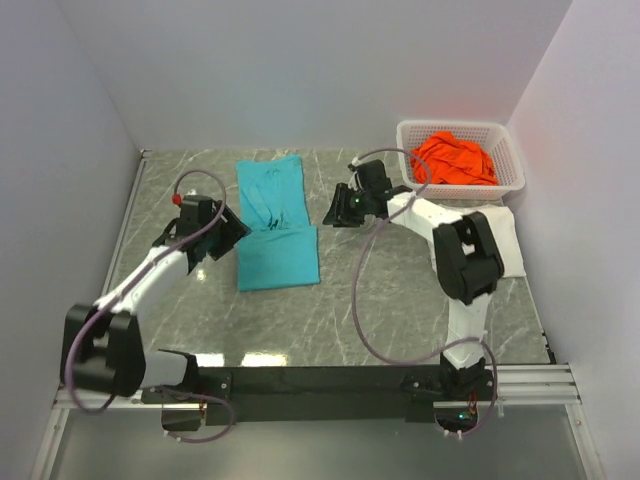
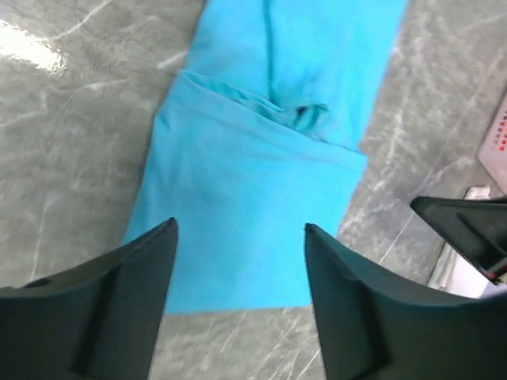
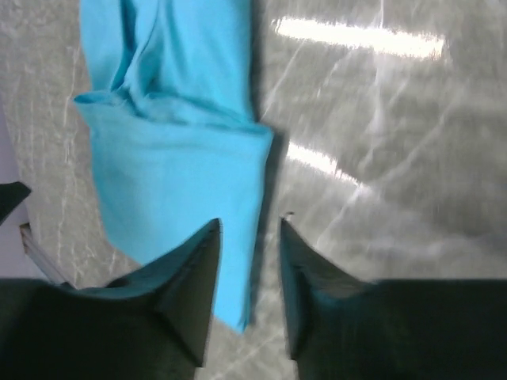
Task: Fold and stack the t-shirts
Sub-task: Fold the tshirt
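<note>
The grey marbled worktop [image 1: 400, 300] carries everything. The teal t-shirt [image 1: 272, 225] lies on it as a long strip running away from the arm bases. Its sleeves are tucked in, and its near part is doubled into a flat, slightly wider panel. Creases bunch where that panel meets the single layer beyond it [image 2: 301, 115].

Well off to the right of the teal t-shirt, the white t-shirt [image 1: 508, 245] lies on the worktop, partly hidden under the right arm. Beyond the white one, and roughly level with the teal t-shirt's far end, stands the white lattice basket [image 1: 460, 125]. The orange t-shirt [image 1: 455, 160] is crumpled inside it.

The left tool [image 1: 232, 232] sits at the teal t-shirt's left edge, level with the creased band. In the left wrist view this tool [image 2: 240, 228] is spread wide over the doubled panel and has hold of nothing.

The right tool [image 1: 333, 215] is just beside the teal t-shirt's right edge, opposite the left one. In the right wrist view its fingers [image 3: 249, 223] stand a narrow gap apart over the right edge of the doubled panel [image 3: 174, 150]. No cloth is pinched between them, and they are held clear of the cloth.
</note>
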`<state>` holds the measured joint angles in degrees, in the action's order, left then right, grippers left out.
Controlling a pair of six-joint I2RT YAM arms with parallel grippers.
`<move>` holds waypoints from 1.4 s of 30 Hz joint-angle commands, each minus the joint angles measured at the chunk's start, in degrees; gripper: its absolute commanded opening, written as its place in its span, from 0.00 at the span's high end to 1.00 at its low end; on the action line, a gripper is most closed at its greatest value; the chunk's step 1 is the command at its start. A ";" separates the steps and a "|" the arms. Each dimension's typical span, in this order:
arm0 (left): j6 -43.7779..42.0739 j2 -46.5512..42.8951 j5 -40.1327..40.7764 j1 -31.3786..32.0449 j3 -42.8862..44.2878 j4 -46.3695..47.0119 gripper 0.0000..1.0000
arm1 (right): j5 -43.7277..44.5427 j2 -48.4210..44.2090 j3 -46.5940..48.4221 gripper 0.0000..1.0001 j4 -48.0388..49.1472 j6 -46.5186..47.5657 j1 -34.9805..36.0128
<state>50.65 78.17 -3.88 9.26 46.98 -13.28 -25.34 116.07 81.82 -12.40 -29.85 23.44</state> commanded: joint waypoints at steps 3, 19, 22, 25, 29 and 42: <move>1.38 -9.25 10.02 7.07 -3.91 -13.24 0.23 | 11.79 -11.11 -6.93 0.50 -7.36 1.20 4.41; 3.40 -8.04 13.98 12.10 -10.60 -9.93 0.38 | 24.21 -15.00 -12.39 0.40 -14.05 -5.84 18.22; 3.22 -5.84 14.87 12.10 -10.24 -9.58 0.45 | 24.11 -14.12 -12.04 0.42 -13.17 -7.33 19.18; 2.87 -3.65 14.87 12.10 -10.33 -8.78 0.48 | 25.25 -13.15 -11.60 0.43 -13.61 -8.65 19.97; 2.70 -0.48 14.78 12.19 -10.51 -7.55 0.48 | 27.10 -12.45 -11.42 0.44 -13.44 -9.88 20.59; 2.26 1.01 16.53 13.60 -7.88 -9.57 0.46 | 30.70 -6.65 -6.15 0.45 -16.24 -12.52 22.26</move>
<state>53.67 78.26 11.46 22.50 37.54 -20.91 2.09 107.63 72.93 -27.14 -40.77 45.08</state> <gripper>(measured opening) 0.547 0.549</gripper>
